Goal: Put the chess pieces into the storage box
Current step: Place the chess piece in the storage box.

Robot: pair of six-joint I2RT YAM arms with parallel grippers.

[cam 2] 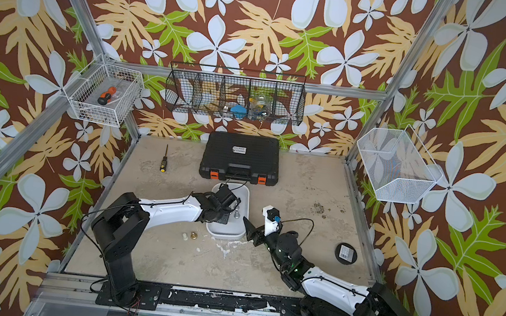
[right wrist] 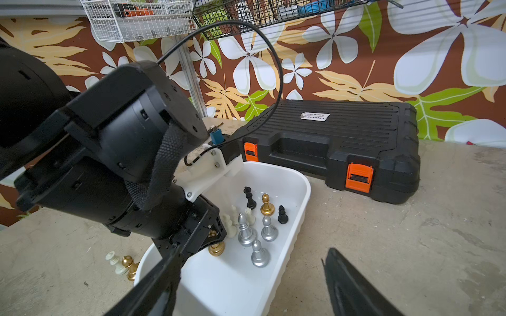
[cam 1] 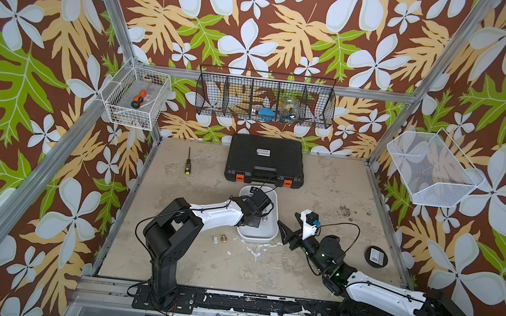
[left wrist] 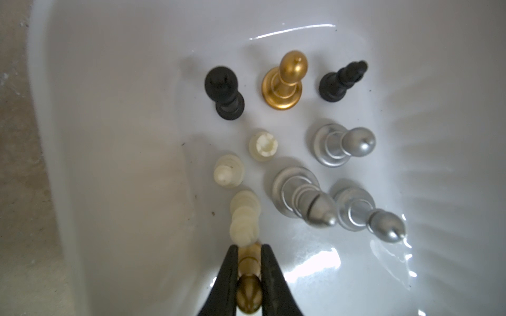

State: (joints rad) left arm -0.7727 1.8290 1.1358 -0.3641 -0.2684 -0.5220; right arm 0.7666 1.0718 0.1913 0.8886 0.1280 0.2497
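Risk at release: left tool (left wrist: 249, 249) pinches gold piece (left wrist: 247, 295) low in storage box (left wrist: 109, 136), just beside cream piece (left wrist: 243, 219); spreading could topple that. Right tool (cam 1: 288, 221) spread, empty, near storage box.

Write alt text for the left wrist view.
The left pincer, shut on a gold chess piece, reaches into the white storage box. Ahead stand nine more pieces: three cream, three silver, two black, one gold.
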